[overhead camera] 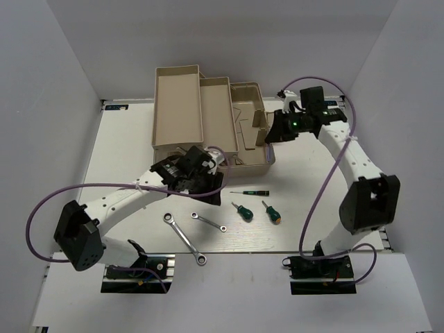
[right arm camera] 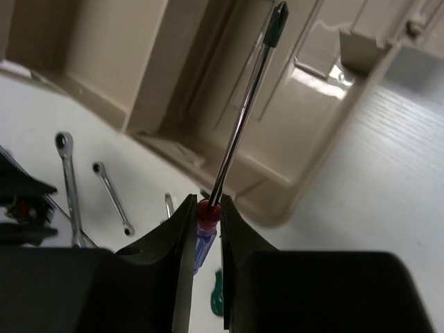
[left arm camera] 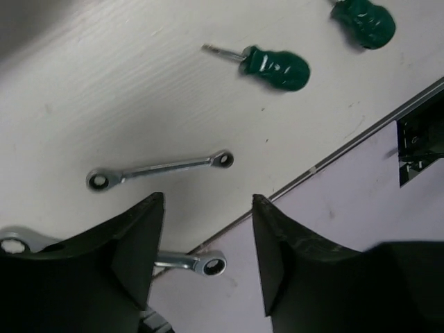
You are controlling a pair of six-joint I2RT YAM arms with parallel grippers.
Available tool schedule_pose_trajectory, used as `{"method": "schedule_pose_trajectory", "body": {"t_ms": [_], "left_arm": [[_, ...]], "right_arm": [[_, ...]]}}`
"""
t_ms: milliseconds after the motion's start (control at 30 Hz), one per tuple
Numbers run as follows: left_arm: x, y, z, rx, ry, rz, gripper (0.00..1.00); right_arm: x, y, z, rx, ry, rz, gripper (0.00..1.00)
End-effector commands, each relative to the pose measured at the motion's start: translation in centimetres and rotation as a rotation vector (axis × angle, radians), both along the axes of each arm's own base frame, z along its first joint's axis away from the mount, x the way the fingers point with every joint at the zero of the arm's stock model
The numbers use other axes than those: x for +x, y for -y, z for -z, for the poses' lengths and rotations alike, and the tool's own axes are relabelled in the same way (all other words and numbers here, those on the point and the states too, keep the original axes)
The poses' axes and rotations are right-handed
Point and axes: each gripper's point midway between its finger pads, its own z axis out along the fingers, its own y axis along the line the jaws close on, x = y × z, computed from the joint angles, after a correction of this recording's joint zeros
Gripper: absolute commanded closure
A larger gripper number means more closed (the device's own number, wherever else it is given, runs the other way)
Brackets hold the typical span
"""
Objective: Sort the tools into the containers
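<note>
Right gripper (right arm camera: pixel 207 208): jaws pinched tight on the thin blue-handled screwdriver (right arm camera: pixel 243 118), up at the right side of the beige plastic cantilever toolbox (overhead camera: pixel 177 104).
Screwdriver look: blue grip, red collar, slim shiny shaft, dark tip, seen against the toolbox's beige interior.
Left gripper (left arm camera: pixel 208 208): jaws wide apart, holding nothing, above the white table (left arm camera: pixel 104 83).
Below it: short silver wrench (left arm camera: pixel 159 168), long silver wrench (left arm camera: pixel 201 264), 2 stubby green-handled screwdrivers (left arm camera: pixel 277 67).

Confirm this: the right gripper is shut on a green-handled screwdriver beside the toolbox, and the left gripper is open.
One thing is wrong: the handle colour. The right gripper is shut on the blue-handled screwdriver, not a green one, as the right wrist view shows. It is beside the toolbox, and the left gripper is open.
</note>
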Motion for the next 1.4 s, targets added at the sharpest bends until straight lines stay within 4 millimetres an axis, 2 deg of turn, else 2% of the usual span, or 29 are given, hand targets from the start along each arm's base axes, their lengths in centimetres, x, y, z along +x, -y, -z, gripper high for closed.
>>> {"method": "schedule_pose_trajectory", "body": {"t_ms": [0,33,100,133,200,267,300,333,400,433,467,567,600,633,667,700,733,767,800,833,867,900,933,967,1000,1067,1100,1167,1367], "left_arm": [[2.4,3.3,-2.5,-0.064,0.159,0.064,0.39],[2.4,4.0,-2.4,-0.066,0.179,0.085,0.42],[2.8,4.9,-1.9,-0.06,0.191,0.102,0.53],[2.9,5.9,-2.3,-0.08,0.209,0.114,0.56],[3.3,6.6,-1.9,-0.077,0.215,0.118,0.65],[3.6,7.1,-2.2,-0.08,0.234,0.117,0.65],[3.7,7.3,-1.9,-0.08,0.234,0.117,0.65],[3.9,7.5,-2.3,-0.088,0.241,0.117,0.63],[3.7,7.7,-1.9,-0.076,0.239,0.122,0.51],[3.9,7.5,-1.9,-0.068,0.247,0.113,0.39],[3.8,7.4,-1.8,-0.064,0.236,0.105,0.34],[3.8,6.4,-1.6,-0.04,0.245,0.073,0.26],[3.6,6.0,-1.9,-0.044,0.251,0.057,0.26],[3.4,5.4,-1.5,-0.028,0.245,0.043,0.26],[3.2,5.2,-1.7,-0.039,0.237,0.026,0.26],[3.1,4.7,-1.7,-0.045,0.231,0.004,0.29],[2.9,3.6,-1.7,-0.048,0.231,-0.032,0.33],[2.8,3.5,-2.0,-0.076,0.227,-0.074,0.44],[3.1,3.3,-2.3,-0.097,0.25,-0.109,0.52],[2.5,2.7,-1.6,-0.1,0.236,-0.125,0.61],[2.3,2.2,-2.2,-0.127,0.237,-0.165,0.77],[2.2,1.7,-1.8,-0.123,0.24,-0.188,0.85],[2.0,1.5,-1.7,-0.13,0.233,-0.199,0.9],[1.9,1.4,-1.6,-0.126,0.221,-0.208,0.9],[1.7,1.3,-1.4,-0.129,0.212,-0.22,0.83],[1.2,0.8,-0.9,-0.106,0.186,-0.229,0.56],[1.1,0.7,-0.5,-0.091,0.176,-0.228,0.47],[1.0,0.3,-0.2,-0.077,0.169,-0.243,0.39],[0.6,-0.2,0.5,-0.074,0.149,-0.28,0.39]], "right_arm": [[2.6,-3.1,-2.3,0.107,0.026,-0.019,1.0],[3.4,-3.6,-0.7,0.102,-0.012,-0.022,1.0],[4.0,-4.7,-1.0,0.104,0.007,-0.04,1.0],[4.6,-5.0,0.4,0.094,-0.021,-0.041,1.0],[5.1,-5.7,0.3,0.082,0.001,-0.055,1.0],[5.5,-6.0,1.6,0.052,-0.009,-0.058,0.92],[5.9,-6.1,1.4,0.05,0.005,-0.058,0.83],[5.9,-6.1,1.6,0.043,0.006,-0.065,0.6],[6.1,-6.0,1.2,0.038,0.026,-0.078,0.47],[5.9,-6.0,1.0,0.038,0.038,-0.105,0.42],[5.8,-6.0,0.7,0.035,0.06,-0.13,0.38],[5.0,-5.3,-1.9,0.029,0.163,-0.204,0.35],[4.2,-4.6,-2.3,0.024,0.18,-0.219,0.36],[3.1,-4.6,-2.7,0.029,0.242,-0.323,0.41],[1.6,-3.8,-2.9,0.029,0.26,-0.352,0.61],[-0.4,-3.3,-2.5,0.026,0.304,-0.428,0.75],[-1.9,-2.9,-3.2,0.007,0.392,-0.499,0.86],[-3.5,-2.1,-0.5,-0.028,0.398,-0.571,1.0],[-6.3,-1.3,0.6,-0.043,0.412,-0.615,1.0],[-7.4,-0.9,1.8,-0.06,0.421,-0.656,1.0],[-9.6,0.0,4.8,-0.098,0.435,-0.774,1.0],[-11.7,0.5,6.0,-0.106,0.434,-0.807,1.0],[-12.3,0.8,6.8,-0.115,0.433,-0.823,1.0],[-12.9,0.9,8.2,-0.117,0.436,-0.835,0.94],[-13.7,1.0,9.2,-0.11,0.43,-0.846,0.65],[-13.2,0.7,10.5,-0.132,0.441,-0.844,0.47],[-12.6,0.8,11.0,-0.16,0.44,-0.825,0.44],[-11.9,0.7,12.4,-0.192,0.405,-0.82,0.42],[-9.2,0.5,13.7,-0.271,0.436,-0.791,0.42]]}}
